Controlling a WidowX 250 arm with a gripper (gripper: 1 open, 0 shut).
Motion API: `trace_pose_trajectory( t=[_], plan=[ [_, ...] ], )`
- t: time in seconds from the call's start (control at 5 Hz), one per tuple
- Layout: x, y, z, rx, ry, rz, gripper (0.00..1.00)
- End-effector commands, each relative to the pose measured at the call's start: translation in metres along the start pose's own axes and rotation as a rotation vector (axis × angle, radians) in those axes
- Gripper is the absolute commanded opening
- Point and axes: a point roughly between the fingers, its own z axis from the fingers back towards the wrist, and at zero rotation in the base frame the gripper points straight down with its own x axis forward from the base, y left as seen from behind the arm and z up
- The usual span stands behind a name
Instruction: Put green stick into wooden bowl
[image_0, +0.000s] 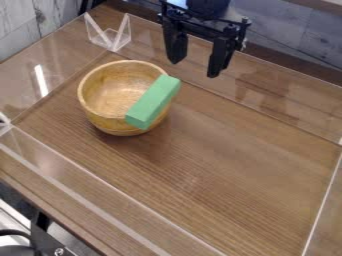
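One stick (154, 102) leans on bowl (123, 96) rim, left of table (241, 170) centre | gripper (198, 55) above, wide open, empty | risk: a nudge could tip stick out

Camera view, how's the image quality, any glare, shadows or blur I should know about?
In the camera view, pale glare streaks the clear plastic walls and washes the far left of the brown wooden table; the round light-tan wooden bowl shines glossy inside, with a soft shadow beneath it; the bright green rectangular stick and the open black pincer read clearly, though the whole picture is coarse.
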Motion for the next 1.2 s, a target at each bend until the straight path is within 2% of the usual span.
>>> trace_pose_trajectory(
  t=[0.0, 0.2, 0.4, 1.0],
  plan=[
    [0.003, 0.003, -0.003, 0.0, -0.012, 0.007, 1.0],
    [0.013, 0.012, -0.005, 0.003, -0.063, 0.034, 1.0],
    [0.017, 0.016, 0.001, 0.004, -0.09, 0.055, 1.0],
    [0.023, 0.002, 0.013, 0.009, -0.159, 0.048, 1.0]
  ],
)
